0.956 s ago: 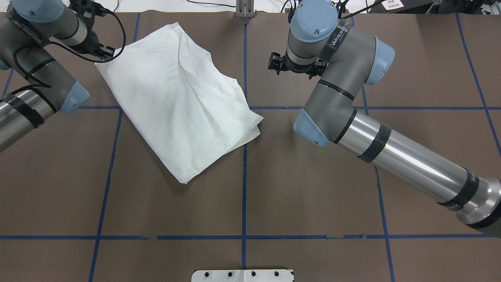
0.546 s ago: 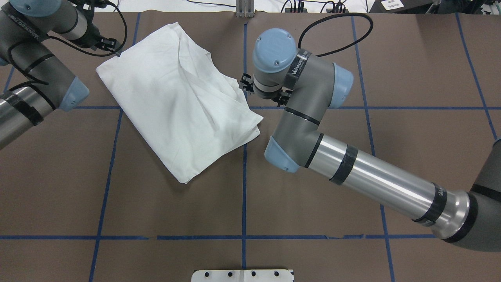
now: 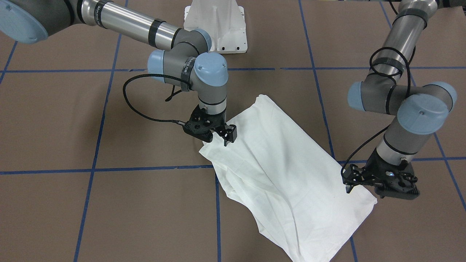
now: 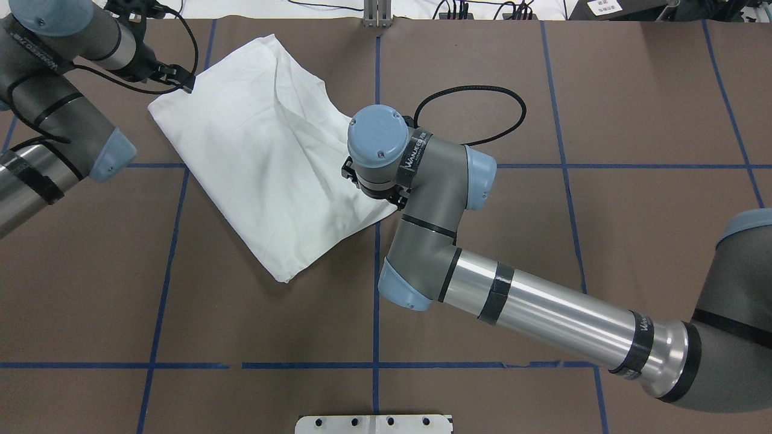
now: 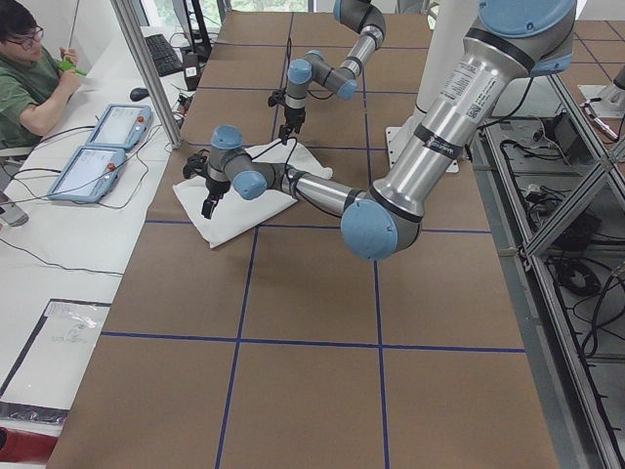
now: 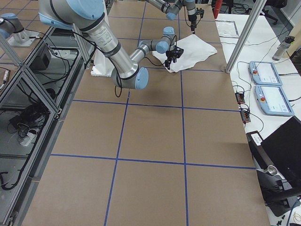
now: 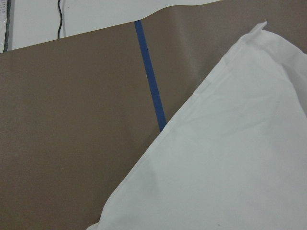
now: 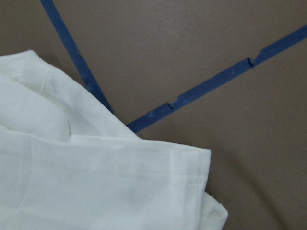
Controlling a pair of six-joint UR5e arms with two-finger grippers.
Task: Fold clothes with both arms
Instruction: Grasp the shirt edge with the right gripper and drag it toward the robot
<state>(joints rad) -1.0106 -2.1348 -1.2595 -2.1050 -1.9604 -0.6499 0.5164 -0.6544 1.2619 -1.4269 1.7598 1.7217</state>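
Two corners of white T-shirt (image 3: pixel 291 174) by left gripper (image 3: pixel 350 183) and right gripper (image 3: pixel 227 138), both jaws open.

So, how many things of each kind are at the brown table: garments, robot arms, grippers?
White folded cloth shirt: 1
Grey-and-silver robot arms, left and right: 2
Black two-finger grippers, left and right: 2
Total: 5

Strap (image 4: pixel 413 158) on right arm (image 4: pixel 543 310): white lettering, unreadable.

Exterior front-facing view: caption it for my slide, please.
Left end effector and right end effector poised at opposite edges of a folded white shirt.
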